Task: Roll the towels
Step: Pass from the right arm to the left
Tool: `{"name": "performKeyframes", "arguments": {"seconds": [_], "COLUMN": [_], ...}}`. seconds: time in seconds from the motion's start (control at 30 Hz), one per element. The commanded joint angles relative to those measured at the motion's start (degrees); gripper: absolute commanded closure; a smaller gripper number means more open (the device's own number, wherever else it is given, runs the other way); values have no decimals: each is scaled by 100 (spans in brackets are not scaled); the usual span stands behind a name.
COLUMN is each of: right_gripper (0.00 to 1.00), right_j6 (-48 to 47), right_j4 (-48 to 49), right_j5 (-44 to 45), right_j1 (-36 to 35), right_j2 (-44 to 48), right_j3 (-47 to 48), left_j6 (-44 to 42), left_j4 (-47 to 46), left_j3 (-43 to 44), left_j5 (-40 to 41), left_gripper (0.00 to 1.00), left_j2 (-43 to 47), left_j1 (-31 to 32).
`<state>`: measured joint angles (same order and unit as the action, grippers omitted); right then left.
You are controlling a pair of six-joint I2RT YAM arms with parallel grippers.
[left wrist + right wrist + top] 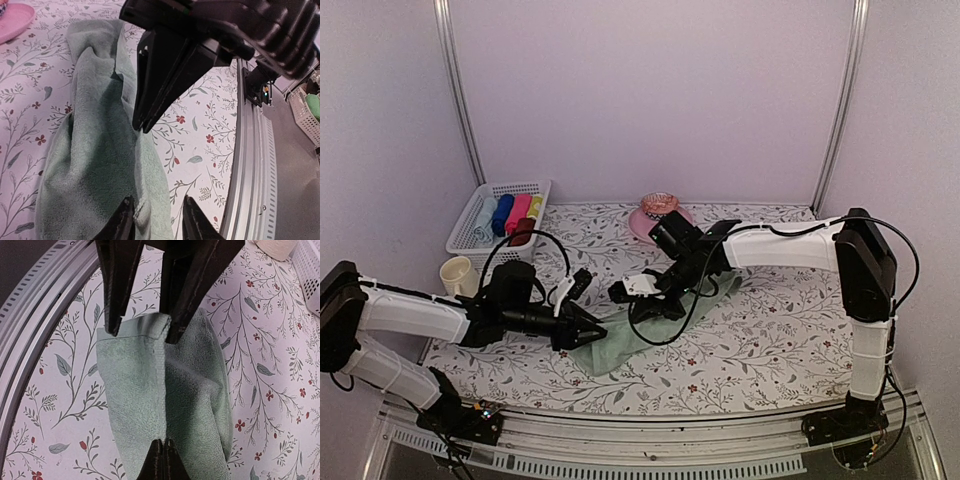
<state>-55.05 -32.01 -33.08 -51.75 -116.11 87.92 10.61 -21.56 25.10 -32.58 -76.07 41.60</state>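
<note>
- Step in hand: I judge this the start of the roll on the green towel [625, 348]. It lies as a long loose fold on the floral cover [770, 330], mid-table toward the front edge, and is not yet rolled.
- Left gripper [157, 200]: jaws apart, astride the hem at the towel's front end. Cloth sits between them but is not pinched.
- Right gripper [162, 460]: fingers together with the cloth pinched between them, tip at the towel's long edge just beyond the left gripper.
- Next move, my reading: I close the left jaws on the hem and turn that end over toward the far end, keeping the layers together. The right gripper could keep hold of the cloth so it does not slide.
- Count, towels: one green, on the cover. One dark red-brown roll [523, 232] at the near end of the basket [470, 240], which I take for the second towel, already done.
- Count, other rolls in the basket: four, namely pale blue, blue, pink and yellow.
- Count, rest: one basket, one cream cup [455, 275], one pink plate with a bowl on it, two arms.
</note>
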Motion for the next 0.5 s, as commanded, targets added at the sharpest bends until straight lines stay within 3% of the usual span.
{"name": "performKeyframes", "arguments": {"seconds": [0.0,0.47], "right_gripper": [98,98], "right_j6": [47,55], "right_j4": [-5,-7], "right_j5": [1,0], "right_j1": [-42,-46], "right_j2": [-69,-60], "right_j3": [175,182], "left_j6": [-15,-63], "left_j4": [84,146], "left_j3": [75,206], "left_j5": [-2,-32], "left_gripper": [69,100], "left_j2": [51,-197], "left_j1": [-56,-59]}}
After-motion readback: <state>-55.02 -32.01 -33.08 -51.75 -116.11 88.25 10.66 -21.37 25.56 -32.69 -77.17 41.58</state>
